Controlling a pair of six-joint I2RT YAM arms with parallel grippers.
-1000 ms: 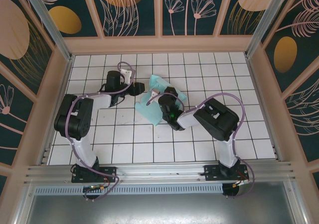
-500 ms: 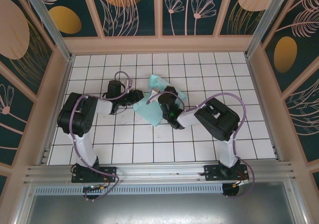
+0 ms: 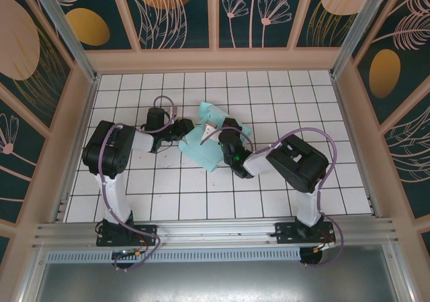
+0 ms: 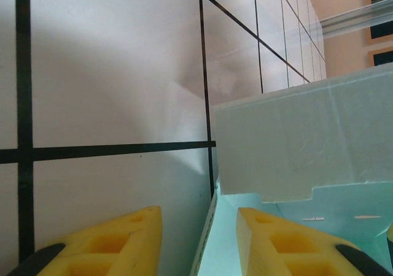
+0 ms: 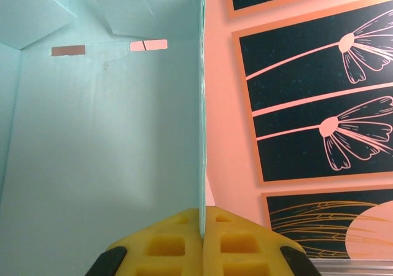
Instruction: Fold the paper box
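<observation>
- Location: the paper box (image 3: 203, 146) sat part-open and skewed near the middle of the tiled table (image 3: 282, 94), a little toward its left edge, between the two arms.
- Left gripper (image 3: 183, 129) was low at the box's left side. In the left wrist view the left gripper (image 4: 199, 230) had its yellow fingers (image 4: 123, 242) spread apart.
- A thin card edge of the box (image 4: 295, 135) ran up through that gap, closer to the right-hand finger. Contact with either pad could not be told.
- A pale flap stood up off the tiles beyond the fingers, with a notched lower edge.
- Right gripper (image 3: 226, 131) sat on the box's right side, over the card. From the right wrist, the right gripper (image 5: 201, 224) had its pads pressed together on one upright wall of the box (image 5: 104, 135), the wall's edge pinched between them.
- The box interior faced that camera, with two small slots near the top.
- A floral wall panel (image 5: 307, 73) showed behind the pinched wall.
</observation>
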